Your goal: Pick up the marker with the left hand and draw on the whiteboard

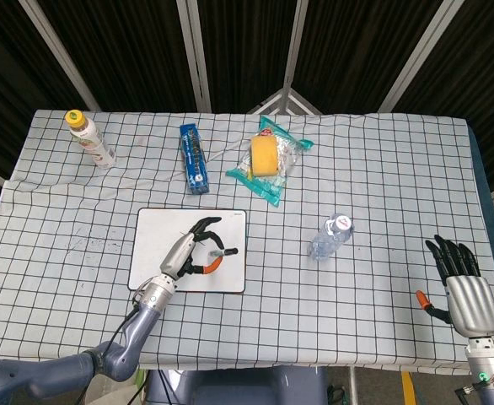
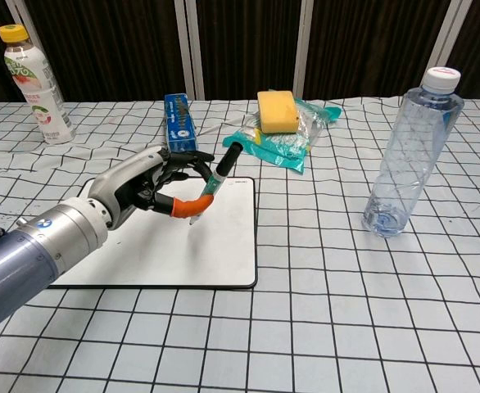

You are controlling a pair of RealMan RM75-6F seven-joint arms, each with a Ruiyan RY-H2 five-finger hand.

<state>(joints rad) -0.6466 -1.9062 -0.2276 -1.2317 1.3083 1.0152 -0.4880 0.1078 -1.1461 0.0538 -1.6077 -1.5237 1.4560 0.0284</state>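
The whiteboard (image 1: 156, 245) (image 2: 222, 246) lies flat on the checked cloth, left of centre. My left hand (image 1: 193, 252) (image 2: 144, 187) hovers over its right half and pinches the marker (image 1: 224, 251) (image 2: 216, 182) between the orange-tipped thumb and the fingers. The marker is tilted, dark end up and away, pale tip down toward the board; whether the tip touches the surface I cannot tell. The hand hides the short line drawn on the board. My right hand (image 1: 460, 283) stays at the table's near right corner, fingers stretched out, holding nothing.
A clear water bottle (image 1: 330, 235) (image 2: 409, 154) stands right of the board. Behind the board are a blue box (image 1: 193, 158) (image 2: 179, 124), a yellow sponge (image 1: 264, 154) (image 2: 278, 110) on a teal wrapper, and a drink bottle (image 1: 89, 138) (image 2: 33, 83) at far left.
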